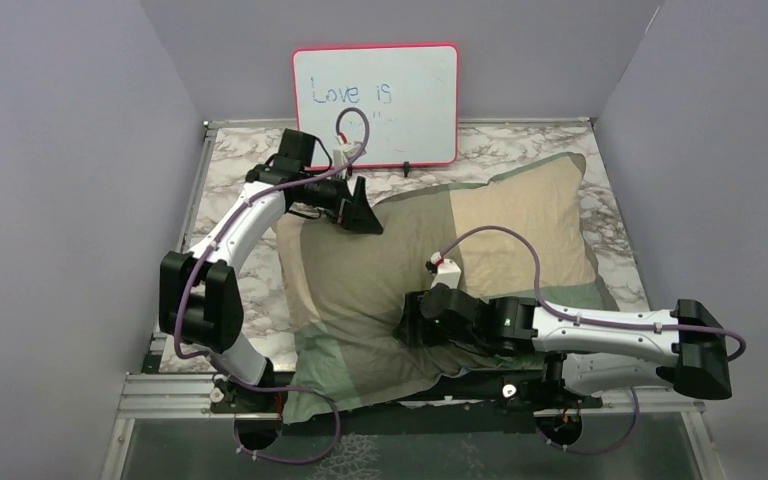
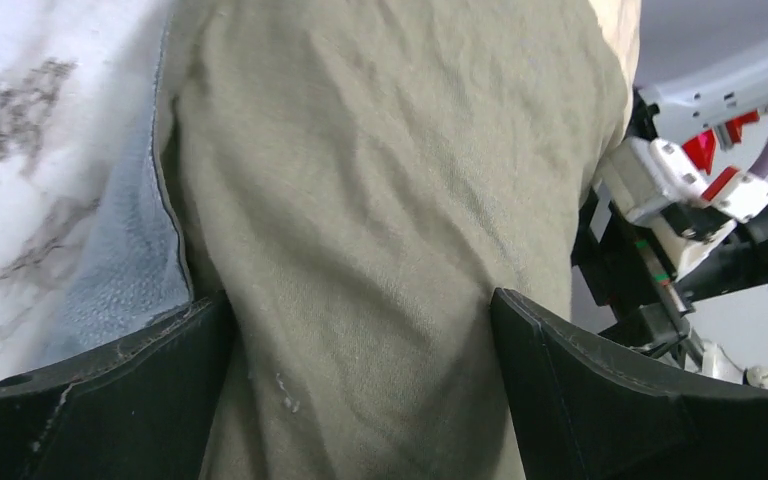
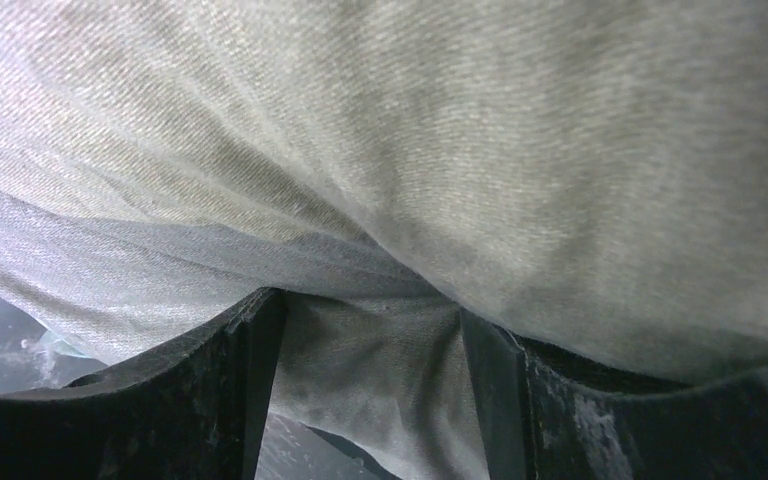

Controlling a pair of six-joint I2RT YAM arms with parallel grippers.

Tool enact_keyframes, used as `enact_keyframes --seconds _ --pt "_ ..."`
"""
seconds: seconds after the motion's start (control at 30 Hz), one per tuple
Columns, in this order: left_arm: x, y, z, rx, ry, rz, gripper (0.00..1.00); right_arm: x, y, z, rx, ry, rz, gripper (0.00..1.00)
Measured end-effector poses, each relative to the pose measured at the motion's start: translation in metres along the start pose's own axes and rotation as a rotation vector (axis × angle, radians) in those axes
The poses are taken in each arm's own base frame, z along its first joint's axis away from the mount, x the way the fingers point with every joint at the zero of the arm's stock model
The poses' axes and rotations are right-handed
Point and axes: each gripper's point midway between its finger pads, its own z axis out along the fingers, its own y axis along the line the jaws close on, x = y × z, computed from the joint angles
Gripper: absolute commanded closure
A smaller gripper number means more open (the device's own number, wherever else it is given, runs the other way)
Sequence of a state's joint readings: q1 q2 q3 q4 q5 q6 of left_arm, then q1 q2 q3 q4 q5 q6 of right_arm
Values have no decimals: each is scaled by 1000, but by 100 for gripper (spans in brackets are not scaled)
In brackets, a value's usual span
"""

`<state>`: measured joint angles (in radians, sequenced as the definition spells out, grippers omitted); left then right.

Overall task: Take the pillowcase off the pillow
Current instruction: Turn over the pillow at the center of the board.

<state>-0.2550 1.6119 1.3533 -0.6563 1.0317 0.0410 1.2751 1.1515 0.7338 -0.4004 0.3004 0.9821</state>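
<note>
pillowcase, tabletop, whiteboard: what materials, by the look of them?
Pillowcase: woven cloth, matte, maybe cotton; the weave and soft creases show.
Tabletop: marble look, grey veins on white; real stone or printed laminate, cannot tell.
Whiteboard: smooth white writing face, red frame, likely plastic.

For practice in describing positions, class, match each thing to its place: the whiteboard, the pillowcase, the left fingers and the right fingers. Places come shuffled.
1 whiteboard
2 pillowcase
3 left fingers
4 right fingers

a at the pillowcase's near edge
b propped against the back wall
c at the pillowcase's far-left corner
d lying across the marble table

Pairs: 1-b, 2-d, 3-c, 4-a
</note>
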Motion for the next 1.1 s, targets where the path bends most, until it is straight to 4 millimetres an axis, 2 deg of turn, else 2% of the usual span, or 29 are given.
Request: enact_keyframes --seconds 0.1,0.13,0.2,0.23,0.33,0.47,0.73,0.83,0.93,1.03,1.1 --pt "16 -5 15 33 38 31 39 -1 -1 -3 17 8 1 26" --pt "22 -7 21 40 53 45 52 -1 -2 -4 22 9 4 25" --pt "27 -12 28 54 68 82 89 0 -4 -6 35 18 3 24" --pt "30 -15 31 61 74 97 100 1 -6 -8 43 23 3 23" --pt "31 -21 35 52 79 134 100 0 -6 -17 61 39 -5 21" --pt "26 -19 33 -4 73 137 100 -9 -4 -36 82 54 -27 18" --pt "-15 -18 12 -200 24 82 100 -32 -4 -96 37 38 -55 18" --pt "-36 -22 0 -276 -6 75 100 -31 -16 -119 21 37 -41 22" --pt "-58 -26 -14 -349 -53 94 100 -27 -29 -133 15 28 -4 26" --pt "-83 -33 -29 -403 -118 123 100 -20 -46 -136 23 15 32 30" --pt "-92 -37 -34 -416 -145 127 100 -16 -55 -131 51 6 55 33"
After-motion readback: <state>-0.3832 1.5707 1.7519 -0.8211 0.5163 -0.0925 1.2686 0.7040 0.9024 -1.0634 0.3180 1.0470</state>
